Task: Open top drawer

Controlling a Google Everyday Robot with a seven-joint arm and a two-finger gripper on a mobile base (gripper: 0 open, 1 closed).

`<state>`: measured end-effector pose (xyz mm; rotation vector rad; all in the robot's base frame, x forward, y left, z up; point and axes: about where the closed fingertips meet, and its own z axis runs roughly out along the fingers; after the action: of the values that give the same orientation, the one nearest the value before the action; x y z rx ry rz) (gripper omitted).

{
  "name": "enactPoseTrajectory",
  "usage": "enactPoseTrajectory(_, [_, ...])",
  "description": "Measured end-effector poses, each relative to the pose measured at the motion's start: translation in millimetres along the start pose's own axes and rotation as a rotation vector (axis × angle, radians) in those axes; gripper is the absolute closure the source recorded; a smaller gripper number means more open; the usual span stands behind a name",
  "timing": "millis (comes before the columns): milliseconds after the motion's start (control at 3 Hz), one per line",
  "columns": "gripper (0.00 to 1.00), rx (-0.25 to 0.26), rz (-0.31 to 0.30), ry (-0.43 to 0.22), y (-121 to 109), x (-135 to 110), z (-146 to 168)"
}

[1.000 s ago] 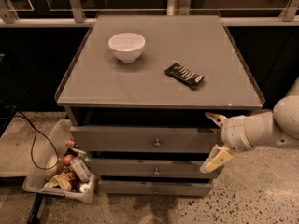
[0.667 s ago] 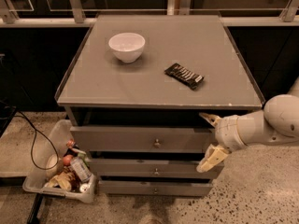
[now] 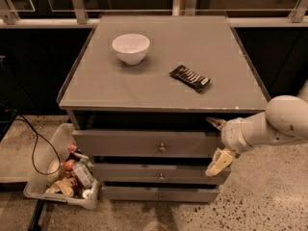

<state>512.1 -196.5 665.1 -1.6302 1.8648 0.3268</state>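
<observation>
The gripper (image 3: 215, 143) hangs at centre right of the frame, its two fingers spread wide apart and holding nothing, just at the right end of the top drawer (image 3: 120, 143). That drawer sits mid-frame below the tabletop (image 3: 96, 88), which carries a bowl (image 3: 131, 47) and a snack bar (image 3: 190, 78).

Three drawers (image 3: 144, 143), one bowl (image 3: 131, 47), one gripper (image 3: 217, 143) at right.
</observation>
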Motion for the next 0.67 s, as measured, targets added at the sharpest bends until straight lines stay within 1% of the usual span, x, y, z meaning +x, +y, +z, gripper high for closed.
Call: enactPoseTrajectory(667, [0.0,-0.009,0.022,0.039,1.5,21.2,5.4])
